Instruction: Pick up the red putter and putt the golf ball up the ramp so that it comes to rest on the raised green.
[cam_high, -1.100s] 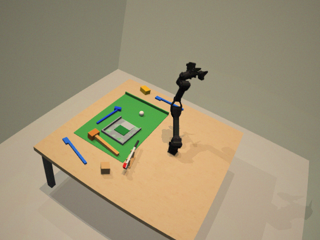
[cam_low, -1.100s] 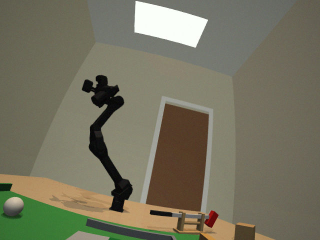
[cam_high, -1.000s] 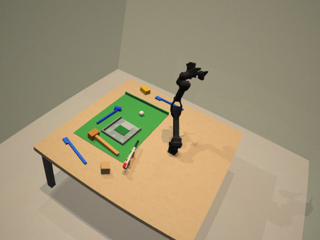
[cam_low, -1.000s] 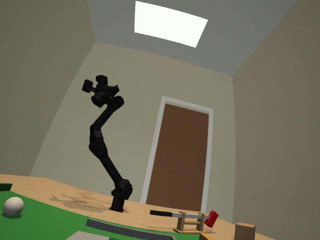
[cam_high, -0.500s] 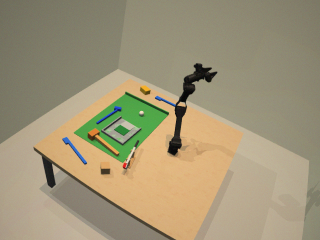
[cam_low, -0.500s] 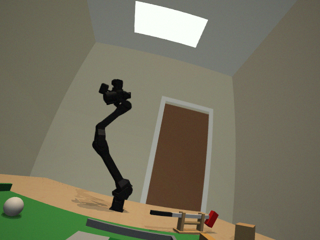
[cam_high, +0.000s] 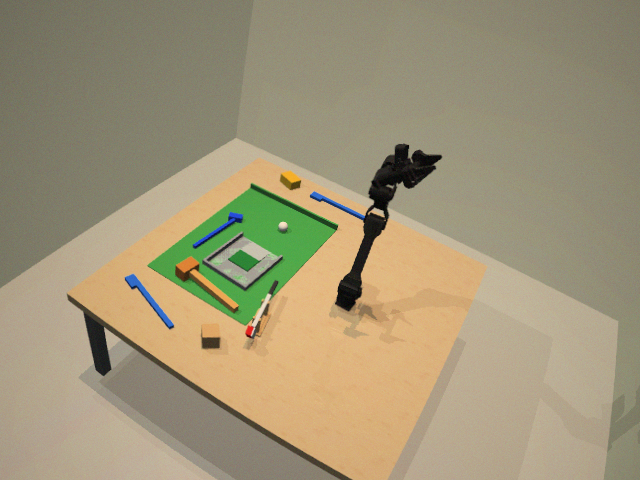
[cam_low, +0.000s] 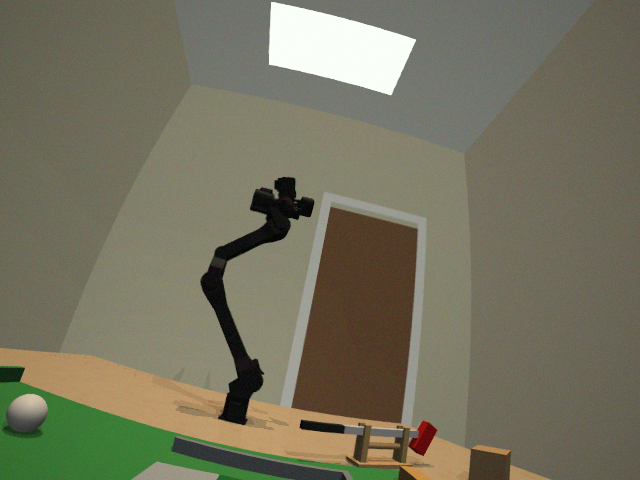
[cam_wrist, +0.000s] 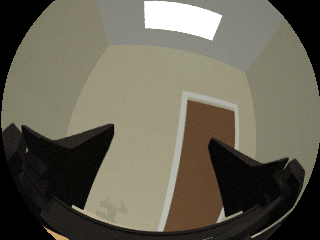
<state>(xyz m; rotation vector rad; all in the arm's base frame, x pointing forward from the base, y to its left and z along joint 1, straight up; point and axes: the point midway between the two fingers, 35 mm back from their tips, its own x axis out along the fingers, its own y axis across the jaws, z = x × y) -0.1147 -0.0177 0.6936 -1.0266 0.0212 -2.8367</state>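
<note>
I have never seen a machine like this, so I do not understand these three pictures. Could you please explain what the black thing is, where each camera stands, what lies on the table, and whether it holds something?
The black thing is a robot arm standing on a wooden table. Its gripper is raised high, open, and holds nothing.

One camera looks down from above, one sits low on the table, and one rides on the wrist, showing both fingers and a door.

On the table lies a green mat with a white golf ball and a grey ramp. The red putter rests on a small stand. Blue sticks, an orange mallet and blocks lie around.
</note>
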